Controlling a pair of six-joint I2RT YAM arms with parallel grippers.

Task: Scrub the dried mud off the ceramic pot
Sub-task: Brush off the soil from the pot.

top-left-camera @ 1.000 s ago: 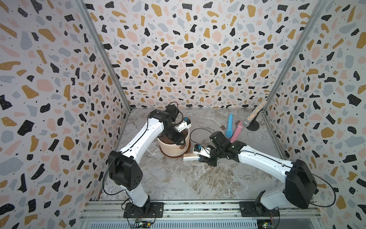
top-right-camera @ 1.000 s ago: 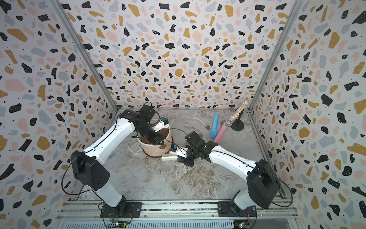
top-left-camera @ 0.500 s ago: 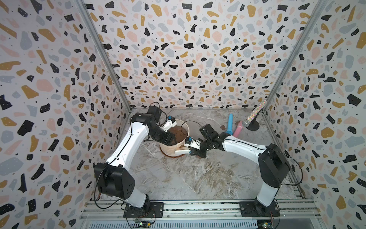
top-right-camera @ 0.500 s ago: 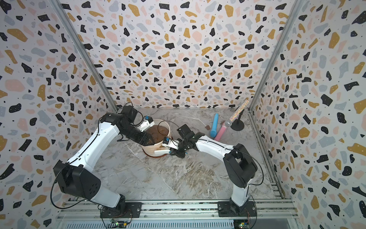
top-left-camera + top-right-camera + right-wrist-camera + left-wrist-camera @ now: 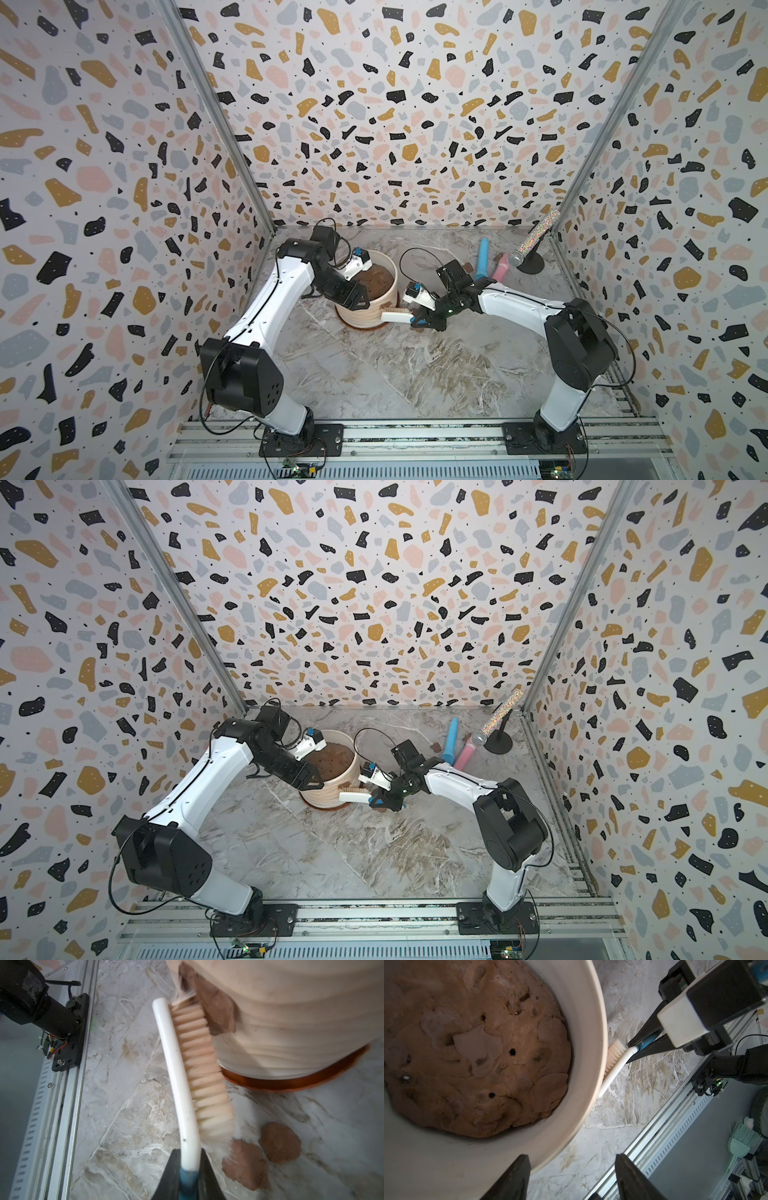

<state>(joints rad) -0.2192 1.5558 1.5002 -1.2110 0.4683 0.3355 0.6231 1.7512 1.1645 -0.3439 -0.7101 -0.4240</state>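
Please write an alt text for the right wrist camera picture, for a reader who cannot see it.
The right gripper holds a white-handled scrub brush with its bristles against the ribbed side of the ceramic pot, beside a patch of dried mud. Two loose mud flakes lie on the marble table near the terracotta saucer.

Far right corner's got a glittery microphone [image 5: 536, 237] tilted on a little black stand [image 5: 533, 264], with a blue tube [image 5: 482, 259] and a pink one [image 5: 500, 269] lying side by side just beside it on the marble tabletop [image 5: 415, 374]. Terrazzo walls [image 5: 374, 104] all round.
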